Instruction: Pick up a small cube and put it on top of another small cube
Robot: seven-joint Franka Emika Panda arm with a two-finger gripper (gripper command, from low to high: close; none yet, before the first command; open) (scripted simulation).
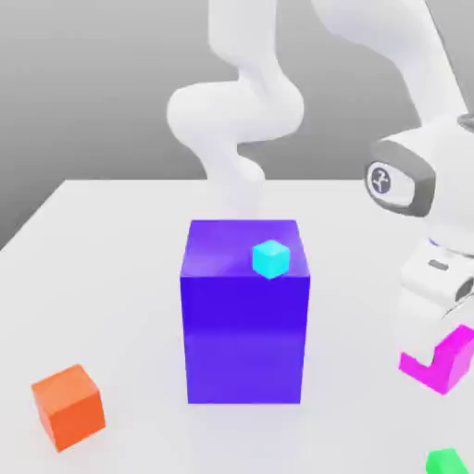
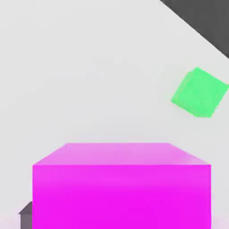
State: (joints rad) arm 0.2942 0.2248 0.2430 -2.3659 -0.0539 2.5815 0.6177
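The small cube (image 1: 457,367), plain magenta-pink, sits at the exterior view's right edge, low near the table. My gripper (image 1: 442,352) reaches down onto it from above, and a white finger crosses its front face. The jaws are shut on the small cube. In the hand view the small cube (image 2: 120,188) looms very close, with a dark finger tip (image 2: 26,215) at its lower corner. Whether the cube rests on the table or hangs just above it, I cannot tell.
A tall blue-purple block (image 1: 244,324) stands mid-table with a tiny cyan cube (image 1: 270,258) on its top. An orange cube (image 1: 68,405) lies at the front left. A green cube (image 1: 446,461) (image 2: 199,91) lies close beside the gripper. The white table (image 1: 111,278) spreads around them.
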